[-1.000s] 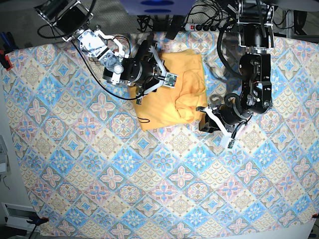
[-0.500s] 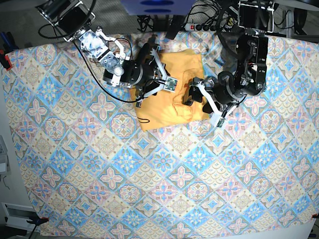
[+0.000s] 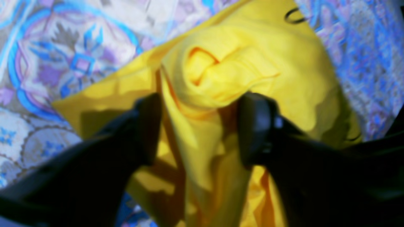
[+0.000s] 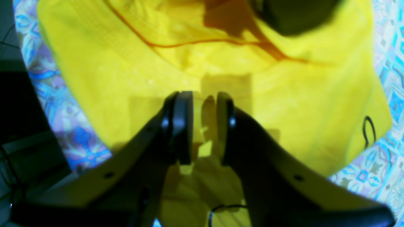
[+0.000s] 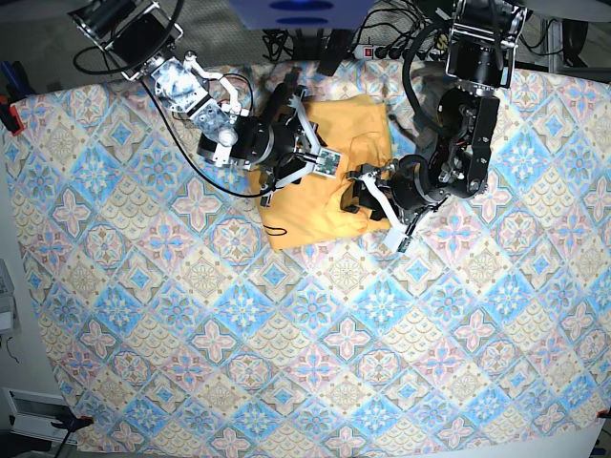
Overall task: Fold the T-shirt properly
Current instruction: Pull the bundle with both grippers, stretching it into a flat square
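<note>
Base view: the T-shirt [image 5: 320,181] lies near the far edge of the tablecloth [image 5: 305,343], already reduced to a compact, roughly rectangular packet, so the main folds appear done; its right side carries a raised, crumpled hump that keeps the packet from lying flat. The right gripper [image 5: 310,153] rests on the packet's upper left part, and the left gripper [image 5: 368,196] sits at the hump on the right edge. Left wrist view: the left gripper [image 3: 197,126] stands with its jaws apart, straddling a bunched ridge of fabric; whether the pads are pressing on it cannot be told, so the grip is undetermined. A rolled lump of T-shirt [image 3: 221,72] lies just ahead of the jaws. Right wrist view: the right gripper [image 4: 203,126] has its jaws nearly together with no fold of T-shirt [image 4: 284,104] pinched between them, the cloth lying flat beneath. Judged remaining: flatten or tuck the bunched right portion and square the edges
</note>
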